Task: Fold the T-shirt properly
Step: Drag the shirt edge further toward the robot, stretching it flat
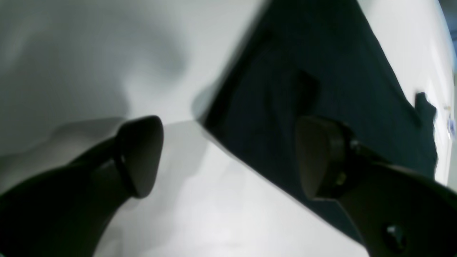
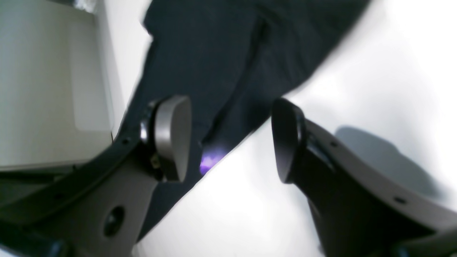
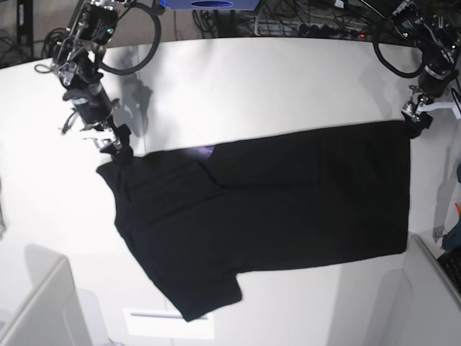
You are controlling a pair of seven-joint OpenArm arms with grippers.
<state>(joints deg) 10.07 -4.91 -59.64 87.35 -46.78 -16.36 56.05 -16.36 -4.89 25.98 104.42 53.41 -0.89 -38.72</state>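
The T-shirt (image 3: 288, 209) lies limp and light, so it'll sag and crease. Best held by pinching corners or hems. Left gripper (image 1: 228, 157) and right gripper (image 2: 230, 139) both gape, empty, above the far corners.

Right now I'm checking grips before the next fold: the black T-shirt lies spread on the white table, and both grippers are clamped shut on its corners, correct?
Not quite. The T-shirt does lie spread on the white table, but both wrist views show the left gripper and right gripper open, gripping nothing.

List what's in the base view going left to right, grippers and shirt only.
Right gripper at the shirt's upper left corner → T-shirt spread plain black side up across the white table → left gripper at the shirt's upper right corner. Both grippers are open, holding nothing.
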